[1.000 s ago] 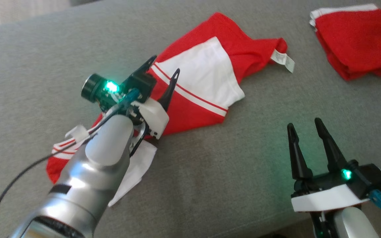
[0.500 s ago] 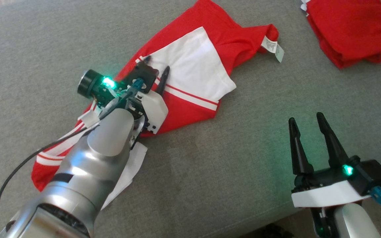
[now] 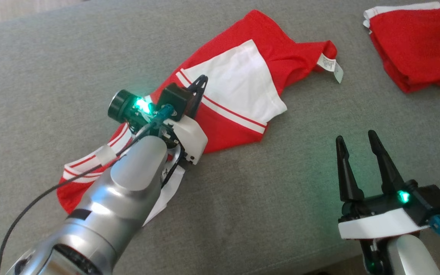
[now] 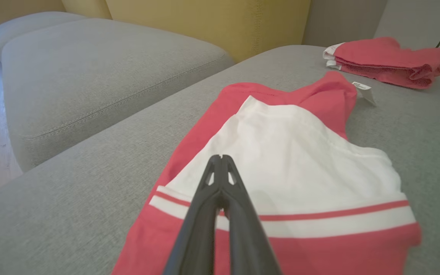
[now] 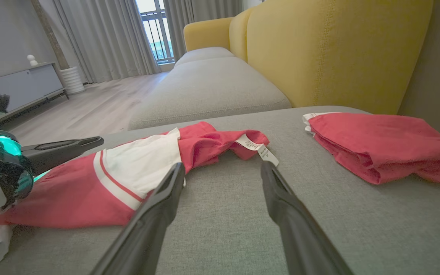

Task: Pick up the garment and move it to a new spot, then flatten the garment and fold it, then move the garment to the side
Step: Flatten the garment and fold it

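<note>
**Left claw closing for the pick-up.**
Left claw (image 4: 220, 158) is shut, tips over the garment's (image 3: 239, 80) white panel at mid-cushion (image 3: 52, 76); whether it pinches cloth is unclear. Right claw (image 3: 356, 135) hangs open near the front edge, likely in reserve.

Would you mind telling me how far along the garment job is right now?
Done: nothing visible; the garment lies rumpled and unfolded on the grey cushion. In hand: the left end effector is shut at its white panel, though a pinch of cloth cannot be confirmed; the right end effector is open, apart. Left: lifting, moving, flattening, folding, setting aside.
</note>
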You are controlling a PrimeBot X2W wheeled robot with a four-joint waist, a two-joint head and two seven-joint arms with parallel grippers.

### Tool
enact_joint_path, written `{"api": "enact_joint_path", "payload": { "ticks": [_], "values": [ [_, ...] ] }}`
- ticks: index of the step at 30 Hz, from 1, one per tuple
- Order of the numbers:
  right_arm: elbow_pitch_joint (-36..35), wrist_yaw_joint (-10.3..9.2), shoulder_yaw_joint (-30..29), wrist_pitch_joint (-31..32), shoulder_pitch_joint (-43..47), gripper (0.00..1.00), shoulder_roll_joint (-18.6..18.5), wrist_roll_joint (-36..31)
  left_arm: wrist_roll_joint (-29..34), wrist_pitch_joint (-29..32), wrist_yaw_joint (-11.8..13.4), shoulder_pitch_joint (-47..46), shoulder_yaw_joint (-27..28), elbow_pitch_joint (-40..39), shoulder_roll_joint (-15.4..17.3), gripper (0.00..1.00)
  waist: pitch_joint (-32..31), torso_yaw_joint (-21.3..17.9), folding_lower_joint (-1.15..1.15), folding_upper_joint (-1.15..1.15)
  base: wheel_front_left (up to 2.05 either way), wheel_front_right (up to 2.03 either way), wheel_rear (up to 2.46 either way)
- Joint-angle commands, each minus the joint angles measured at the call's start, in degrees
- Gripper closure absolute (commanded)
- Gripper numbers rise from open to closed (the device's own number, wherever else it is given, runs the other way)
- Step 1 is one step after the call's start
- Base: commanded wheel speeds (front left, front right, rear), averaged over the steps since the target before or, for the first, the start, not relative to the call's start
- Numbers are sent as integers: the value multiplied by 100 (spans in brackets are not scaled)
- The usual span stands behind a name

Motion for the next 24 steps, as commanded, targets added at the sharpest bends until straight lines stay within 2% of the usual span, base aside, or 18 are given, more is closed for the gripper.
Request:
{"api": "enact_joint_path", "payload": {
  "ticks": [1,2,3,4,7,9,16,24],
  "values": [
    [-150,42,128,-37,-36,0,-69,-41,-58,-27,126,-132,36,-123,82,100,-86,91,1,0,0,0,0],
    [-154,42,146,-37,-35,0,-76,-41,-53,-47,247,-155,38,-77,82,100,-89,105,1,0,0,0,0],
    [-156,42,163,-37,-38,0,-83,-43,-53,-48,370,-171,56,5,82,74,-87,115,1,0,0,0,0],
    [-157,42,175,-37,-44,0,-85,-45,-53,-23,472,-186,71,106,82,0,-80,117,1,0,0,0,0],
    [-166,42,198,-37,-69,0,-87,-33,-40,-29,674,-255,113,362,146,0,-30,92,1,0,0,0,0],
    [-169,42,171,-37,-54,0,-104,-26,-92,15,716,-273,167,527,211,0,5,77,1,0,0,0,0],
    [-189,42,61,-37,5,0,-119,-24,-287,62,725,-220,325,870,410,0,89,78,1,0,0,0,0],
    [-151,42,74,-37,14,0,-101,-67,-791,43,695,263,638,962,331,0,-3,199,1,0,0,0,0]
  ]
}}
